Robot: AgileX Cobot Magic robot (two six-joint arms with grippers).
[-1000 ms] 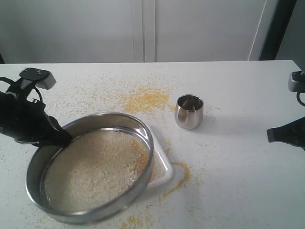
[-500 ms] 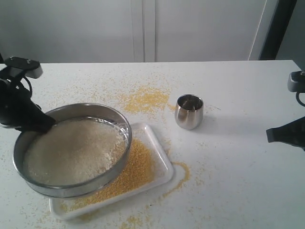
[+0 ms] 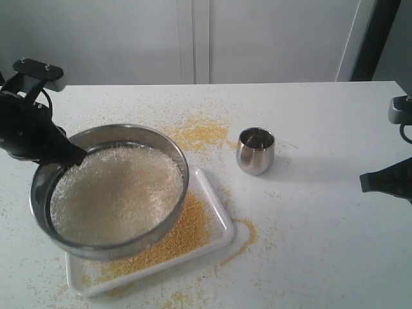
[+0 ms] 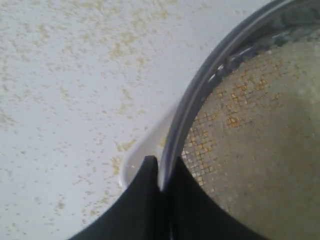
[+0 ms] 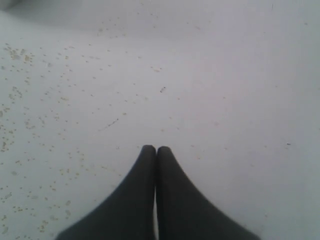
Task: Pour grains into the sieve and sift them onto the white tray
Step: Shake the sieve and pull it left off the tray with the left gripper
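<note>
We see a white surface (image 3: 322,244) w/ two black arms, one at each side. The left claw (image 3: 76,156) is clamped on the rim of the sieve (image 3: 132,128), at the sieve's left edge in the ext. view. In the left wrist view, the left claw (image 4: 160,162) has one finger inside the steel rim and one outside, pinched tight on the sieve (image 4: 200,85).

The sieve is over the left part of the white tray (image 3: 224,225) and hides most of it. We can't tell if the two touch. Grains (image 3: 116,193) fill the mesh, mostly pale, off-white, rice-like. Golden-yellow fine granules (image 3: 187,228) lie in a layer on the tray, beside and below the sieve's right edge. A rounded tray corner (image 4: 142,147) shows just outside the rim in the left wrist view.

More yellow granules are scattered on the surface, thickest in a patch (image 3: 196,134) behind the sieve. A small shiny steel cup (image 3: 255,151) stands upright to the right of that patch, apart from the tray.

The right claw (image 3: 364,182) is at the far right edge, well away from everything. Its fingers (image 5: 156,150) are pressed together, holding nothing, over bare surface w/ a few stray specks.
</note>
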